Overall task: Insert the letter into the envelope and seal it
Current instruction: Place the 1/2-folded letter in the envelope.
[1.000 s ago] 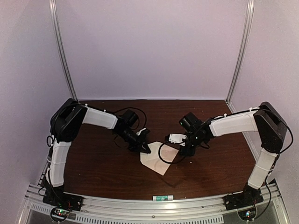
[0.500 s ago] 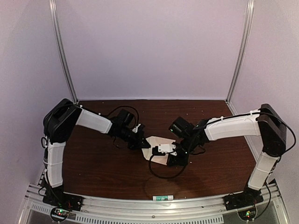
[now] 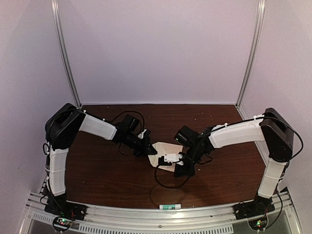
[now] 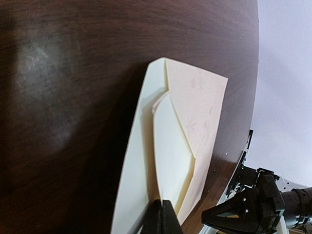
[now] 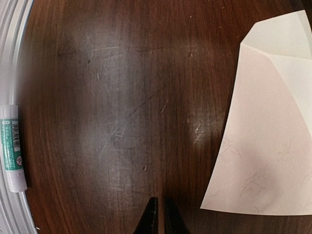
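Observation:
The envelope (image 3: 165, 150) lies mid-table, cream-tan with a pointed flap. In the left wrist view its flap (image 4: 171, 146) stands lifted off the pinkish body (image 4: 202, 107), with a cream strip beside it. My left gripper (image 4: 161, 217) is shut on the flap's thin edge; in the top view it (image 3: 149, 149) sits at the envelope's left edge. My right gripper (image 5: 160, 214) is shut and empty, low over bare wood just near of the envelope (image 5: 265, 146); in the top view it (image 3: 176, 174) points left. I cannot tell the letter apart as a separate sheet.
A glue stick (image 3: 169, 206) with a green label lies on the front rail, also at the left edge of the right wrist view (image 5: 10, 146). A black cable loops over the table from the right wrist. Metal posts stand at the back corners.
The envelope has shifted up and left from its spread position. My right gripper swung left and nearer, along the envelope's near edge. The left gripper moved slightly back, keeping its hold.

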Controlling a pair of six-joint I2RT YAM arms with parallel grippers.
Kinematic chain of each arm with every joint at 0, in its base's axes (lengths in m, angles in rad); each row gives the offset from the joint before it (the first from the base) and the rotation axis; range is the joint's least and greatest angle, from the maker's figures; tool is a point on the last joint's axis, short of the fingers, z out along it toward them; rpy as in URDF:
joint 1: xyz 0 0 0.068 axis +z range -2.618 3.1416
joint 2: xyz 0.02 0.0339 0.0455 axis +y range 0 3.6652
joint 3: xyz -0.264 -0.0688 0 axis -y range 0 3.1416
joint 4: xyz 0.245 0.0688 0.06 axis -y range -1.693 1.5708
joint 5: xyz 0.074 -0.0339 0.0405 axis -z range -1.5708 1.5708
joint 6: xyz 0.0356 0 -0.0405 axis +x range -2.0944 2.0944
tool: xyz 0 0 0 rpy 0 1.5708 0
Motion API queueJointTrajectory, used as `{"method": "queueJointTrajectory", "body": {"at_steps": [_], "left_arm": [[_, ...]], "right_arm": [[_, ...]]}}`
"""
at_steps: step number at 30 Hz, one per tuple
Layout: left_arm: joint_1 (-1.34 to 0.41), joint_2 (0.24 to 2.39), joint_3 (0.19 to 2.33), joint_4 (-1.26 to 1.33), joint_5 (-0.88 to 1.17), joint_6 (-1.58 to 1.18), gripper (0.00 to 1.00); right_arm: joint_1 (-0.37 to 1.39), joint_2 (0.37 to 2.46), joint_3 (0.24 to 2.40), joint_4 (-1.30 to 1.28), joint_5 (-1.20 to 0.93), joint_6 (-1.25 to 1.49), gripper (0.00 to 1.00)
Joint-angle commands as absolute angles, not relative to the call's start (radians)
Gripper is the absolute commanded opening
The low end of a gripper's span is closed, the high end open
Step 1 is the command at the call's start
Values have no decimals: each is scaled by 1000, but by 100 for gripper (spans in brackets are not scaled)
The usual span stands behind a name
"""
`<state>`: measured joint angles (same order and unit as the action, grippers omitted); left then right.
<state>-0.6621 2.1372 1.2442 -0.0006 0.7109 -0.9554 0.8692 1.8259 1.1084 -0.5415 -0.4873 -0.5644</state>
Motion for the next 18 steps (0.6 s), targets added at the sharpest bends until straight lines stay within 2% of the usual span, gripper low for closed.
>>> {"method": "queueJointTrajectory", "body": {"at_steps": [1, 15, 18], "left_arm": [[-663, 2100, 1228, 19, 712, -934, 0], [-663, 2101, 1238, 6, 720, -904, 0], [-661, 2109, 1265, -70, 728, -865, 0]], "right_arm": [[853, 1820, 1133, -503, -437, -533, 6], [847, 1936, 1155, -538, -391, -529, 8], [840, 1950, 1149, -545, -387, -526, 8]]}}
